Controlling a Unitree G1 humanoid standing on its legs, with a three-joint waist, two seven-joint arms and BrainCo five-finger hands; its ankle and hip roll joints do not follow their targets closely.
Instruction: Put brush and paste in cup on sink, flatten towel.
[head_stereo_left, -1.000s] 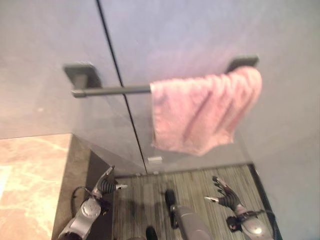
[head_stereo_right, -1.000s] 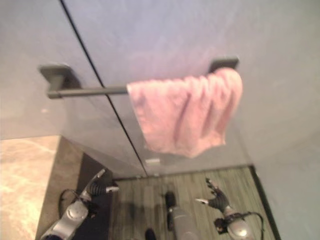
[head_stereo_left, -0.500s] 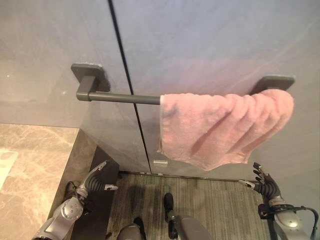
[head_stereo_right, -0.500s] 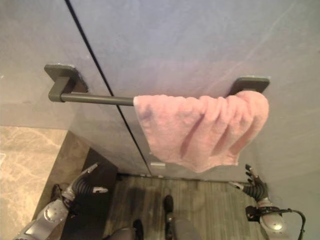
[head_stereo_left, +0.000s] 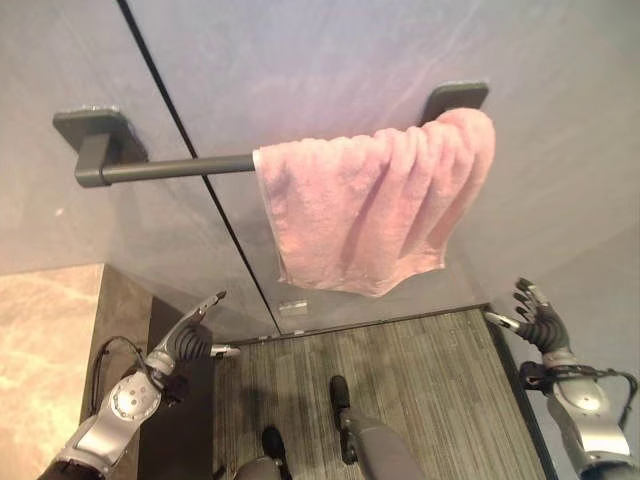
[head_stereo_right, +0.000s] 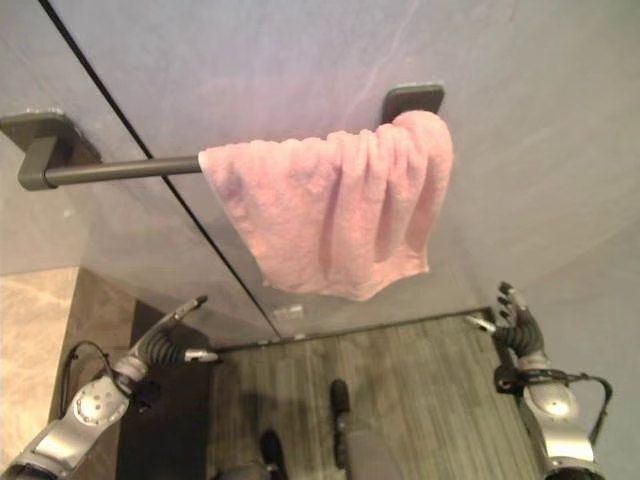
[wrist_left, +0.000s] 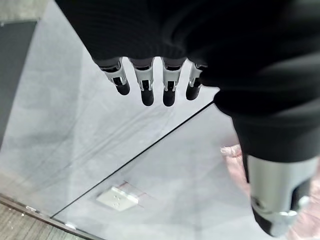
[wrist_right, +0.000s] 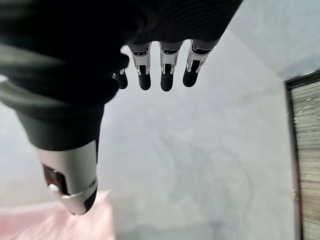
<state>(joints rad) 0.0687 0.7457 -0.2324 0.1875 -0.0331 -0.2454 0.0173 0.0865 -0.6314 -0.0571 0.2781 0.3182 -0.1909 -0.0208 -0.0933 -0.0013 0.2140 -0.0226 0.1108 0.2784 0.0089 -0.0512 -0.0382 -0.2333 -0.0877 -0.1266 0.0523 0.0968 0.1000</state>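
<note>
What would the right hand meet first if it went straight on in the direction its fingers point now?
Probably the bare grey wall. The right hand, open and empty, points up at it, with the bunched pink terry towel off to its side. Depth is hard to judge.

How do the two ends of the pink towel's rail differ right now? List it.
1. The left stretch of the dark grey metal towel rail is bare; the right stretch is covered by the bunched pink terry towel.
2. The left wall bracket shows fully; the right wall bracket is partly hidden behind the towel's top fold.
Shared: both brackets are dark grey and fixed to the grey wall, and neither robot hand touches them.
</note>
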